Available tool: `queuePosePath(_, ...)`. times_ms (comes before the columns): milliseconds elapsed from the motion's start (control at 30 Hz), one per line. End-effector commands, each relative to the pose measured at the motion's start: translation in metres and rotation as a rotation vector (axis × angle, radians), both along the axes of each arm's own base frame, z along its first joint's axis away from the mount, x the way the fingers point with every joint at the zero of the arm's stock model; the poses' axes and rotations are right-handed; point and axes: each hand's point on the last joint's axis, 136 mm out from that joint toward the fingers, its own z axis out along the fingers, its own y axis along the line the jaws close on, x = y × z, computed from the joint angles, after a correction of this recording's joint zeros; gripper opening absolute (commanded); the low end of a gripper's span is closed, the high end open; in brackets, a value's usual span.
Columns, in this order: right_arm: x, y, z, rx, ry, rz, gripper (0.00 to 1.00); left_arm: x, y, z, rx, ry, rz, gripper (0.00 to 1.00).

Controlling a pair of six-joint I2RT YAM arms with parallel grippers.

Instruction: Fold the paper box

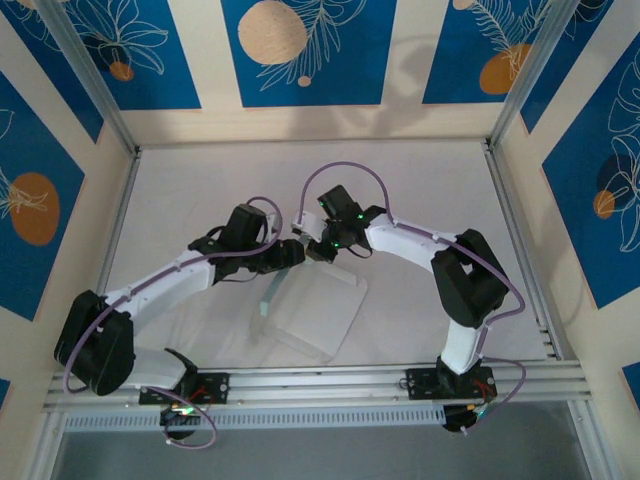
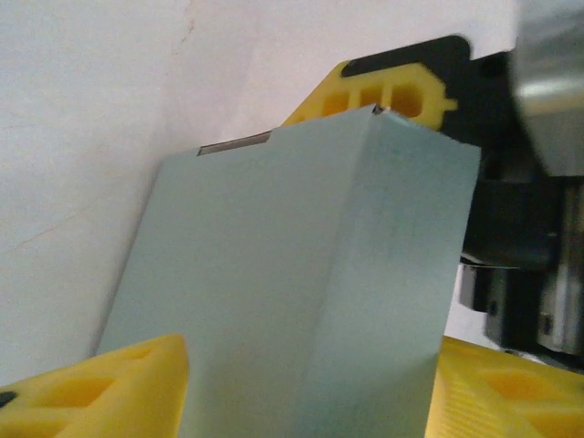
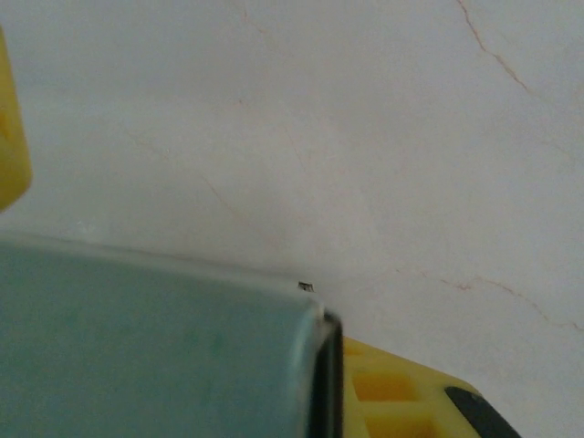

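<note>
The paper box [image 1: 322, 312] lies as a flat white sheet near the table's front, with a pale green flap [image 1: 270, 292] standing up at its left. Both grippers meet just above it: my left gripper [image 1: 293, 253] from the left, my right gripper [image 1: 316, 246] from the right. In the left wrist view a creased green panel [image 2: 292, 274] spans the gap of my left gripper [image 2: 306, 370], whose yellow fingers [image 2: 128, 383] stand wide apart. A right finger [image 2: 383, 91] sits behind the panel's top edge. In the right wrist view the green card [image 3: 137, 347] rests against one black-padded finger [image 3: 392, 392].
White table cloth [image 1: 420, 190] spreads behind and beside the arms. Aluminium frame rails [image 1: 515, 230] and blue-patterned walls [image 1: 300, 50] enclose the table. Purple cables [image 1: 345, 170] loop above both wrists.
</note>
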Motion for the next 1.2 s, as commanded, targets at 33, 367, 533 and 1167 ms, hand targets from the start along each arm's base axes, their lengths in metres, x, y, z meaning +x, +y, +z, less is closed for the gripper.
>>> queuePosePath(33,-0.003,0.006,0.003,0.010,-0.002,0.031,0.22,-0.015,0.008,-0.027,0.059,0.055,-0.012,0.52)
queuePosePath(367,-0.006,0.005,0.001,0.027,0.003,0.020,0.29,-0.020,0.006,-0.026,0.092,0.014,-0.038,0.36)
queuePosePath(533,-0.006,-0.002,-0.006,0.002,0.010,0.015,0.35,-0.018,0.009,-0.022,0.160,-0.036,-0.058,0.33)
queuePosePath(1167,-0.003,0.005,-0.023,-0.025,0.075,0.166,0.28,-0.017,0.003,-0.014,0.177,-0.080,-0.108,0.27)
